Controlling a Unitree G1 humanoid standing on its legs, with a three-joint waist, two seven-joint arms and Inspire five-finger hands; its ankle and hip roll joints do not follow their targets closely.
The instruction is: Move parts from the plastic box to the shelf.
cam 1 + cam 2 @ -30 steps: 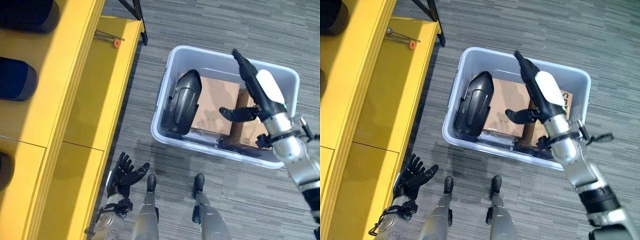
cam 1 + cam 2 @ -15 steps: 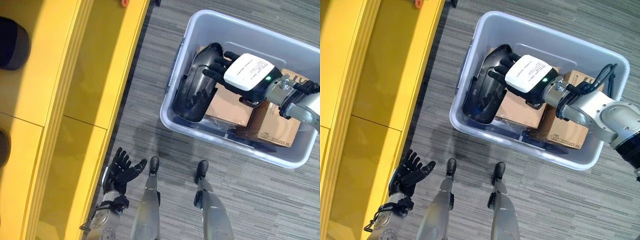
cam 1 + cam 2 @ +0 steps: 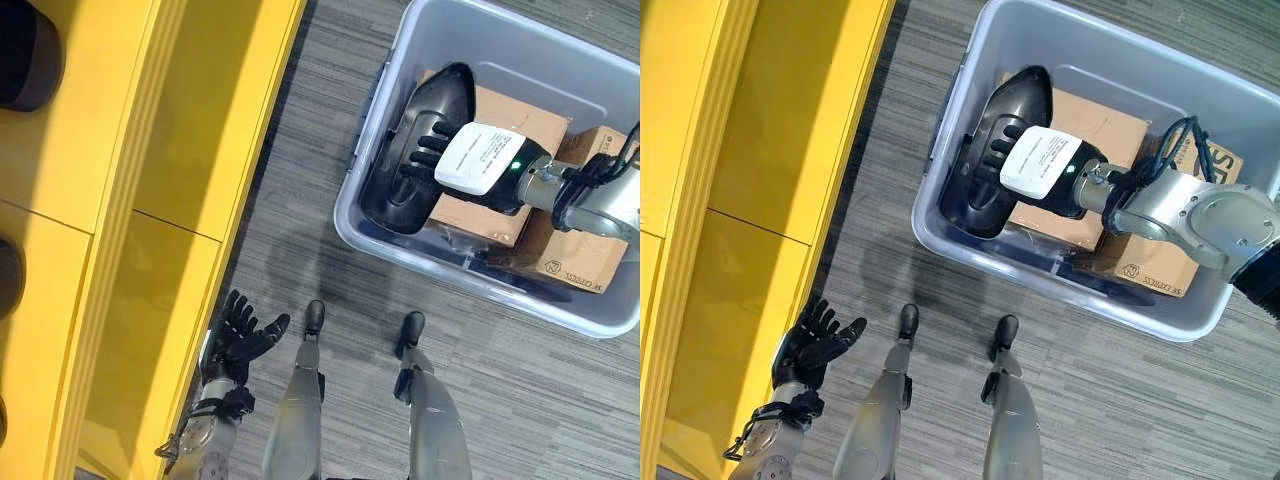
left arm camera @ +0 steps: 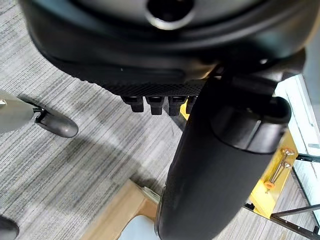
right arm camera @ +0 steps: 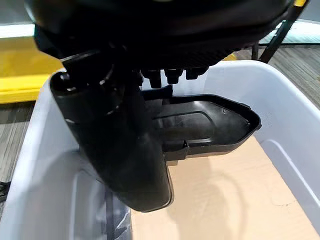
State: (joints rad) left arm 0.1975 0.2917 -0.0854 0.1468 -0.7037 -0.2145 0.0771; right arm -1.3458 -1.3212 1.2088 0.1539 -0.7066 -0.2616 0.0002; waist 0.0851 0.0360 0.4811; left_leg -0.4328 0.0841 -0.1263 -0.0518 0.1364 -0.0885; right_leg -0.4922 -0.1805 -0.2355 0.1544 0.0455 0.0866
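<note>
Seen from the robot's head cam: the right hand (image 3: 478,160) reaches into the plastic box (image 3: 470,40) on grey carpet, fingers (image 3: 425,150) straight and spread over the hollow of a black moulded part (image 3: 400,185) that leans against the box's left wall. Fingers lie over the part w/o curling round it; whether they actually touch the shell can't be told from here. In the right wrist cam the same black part (image 5: 210,122) shows just past the fingertips, its dished inside facing the hand, w/ brown cardboard beneath it.

Under and beside the part sit cardboard boxes: a larger one (image 3: 515,110) in the middle of the plastic box, a smaller one (image 3: 580,260) toward its right end. The part is thus in the box, well apart from the yellow shelf (image 3: 200,130), which runs down the left of the scene.

The left hand (image 3: 235,340) hangs low beside the shelf's edge, fingers fanned wide & relaxed, holding nothing. Dark rounded items (image 3: 30,65) rest on the shelf's upper level at far left
</note>
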